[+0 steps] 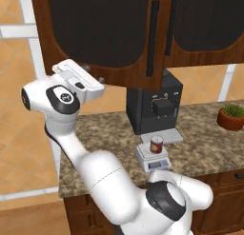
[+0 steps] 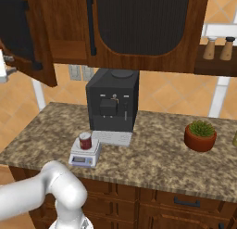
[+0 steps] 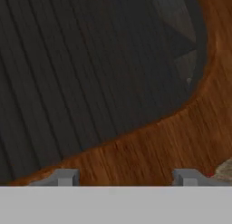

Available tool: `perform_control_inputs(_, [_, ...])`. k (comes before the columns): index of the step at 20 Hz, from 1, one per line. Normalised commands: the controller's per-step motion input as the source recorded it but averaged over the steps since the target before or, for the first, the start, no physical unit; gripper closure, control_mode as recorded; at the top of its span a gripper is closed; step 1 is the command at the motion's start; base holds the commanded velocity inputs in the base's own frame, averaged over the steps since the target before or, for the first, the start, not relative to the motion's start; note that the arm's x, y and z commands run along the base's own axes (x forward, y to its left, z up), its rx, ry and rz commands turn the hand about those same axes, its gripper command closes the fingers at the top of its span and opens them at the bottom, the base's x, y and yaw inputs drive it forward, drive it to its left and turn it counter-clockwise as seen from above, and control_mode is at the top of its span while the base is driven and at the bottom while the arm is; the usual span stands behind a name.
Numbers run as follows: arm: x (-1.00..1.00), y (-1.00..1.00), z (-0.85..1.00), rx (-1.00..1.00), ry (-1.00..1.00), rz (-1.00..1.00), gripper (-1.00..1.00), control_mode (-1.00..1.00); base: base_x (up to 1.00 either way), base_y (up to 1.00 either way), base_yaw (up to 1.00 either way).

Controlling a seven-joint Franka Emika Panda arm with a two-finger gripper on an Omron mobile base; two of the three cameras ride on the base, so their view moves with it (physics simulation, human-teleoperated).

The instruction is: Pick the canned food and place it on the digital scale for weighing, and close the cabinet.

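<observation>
The tool [image 3: 124, 177], fingers spread and holding nothing, faces the dark panel of the cabinet [image 1: 95, 34] door, while the canned food [image 1: 157, 145] stands on the digital scale [image 1: 152, 159] near the worktop [image 1: 200, 143] front edge, before the coffee machine [image 1: 153, 105].

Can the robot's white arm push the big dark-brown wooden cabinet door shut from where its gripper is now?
Probably yes. The gripper, fingers apart, sits right at the open left cabinet door, with wood and dark panel close ahead and nothing between them.
</observation>
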Motion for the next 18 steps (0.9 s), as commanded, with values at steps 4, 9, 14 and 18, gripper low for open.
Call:
perform_control_inputs(4, [1.0,-1.0,-0.01,0.22,0.0,0.03,-1.0,-1.0,0.0,0.0,0.0])
perform_control_inputs(9, [1.0,-1.0,-0.11,0.25,0.02,0.09,-1.0,-1.0,0.0,0.0,0.0])
perform_control_inputs(14, [1.0,-1.0,-0.03,0.23,0.03,0.09,-1.0,-1.0,0.0,0.0,0.0])
perform_control_inputs(18, [1.0,-0.97,0.01,0.17,0.01,0.05,-1.0,-1.0,0.0,0.0,0.0])
